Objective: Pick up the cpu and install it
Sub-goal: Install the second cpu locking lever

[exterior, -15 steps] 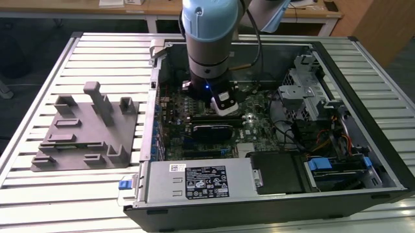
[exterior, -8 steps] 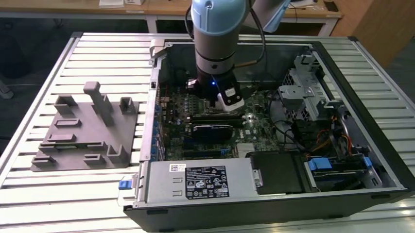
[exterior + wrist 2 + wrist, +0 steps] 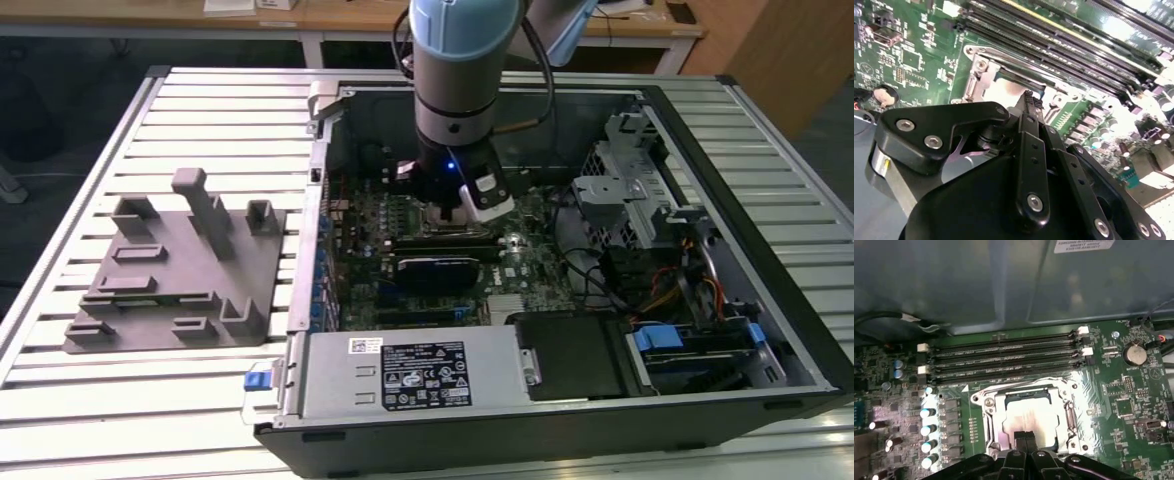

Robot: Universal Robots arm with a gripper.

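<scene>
The cpu (image 3: 1030, 416), a pale silver square, lies flat inside the metal socket frame (image 3: 985, 412) on the green motherboard (image 3: 1119, 390); in the second wrist view the cpu (image 3: 1004, 92) shows just beyond the fingertips. My gripper (image 3: 1024, 436) stands over the cpu's near edge, its two black fingers pressed together with nothing between them. In the exterior view the gripper (image 3: 451, 222) reaches down into the open computer case (image 3: 747, 310), over the middle of the board.
Several memory slots (image 3: 1004, 357) run beside the socket. A grey plastic fixture (image 3: 174, 270) with upright blocks sits on the table at the exterior view's left. The power supply (image 3: 400, 370), drive cage (image 3: 627, 190) and cables (image 3: 667, 290) crowd the case.
</scene>
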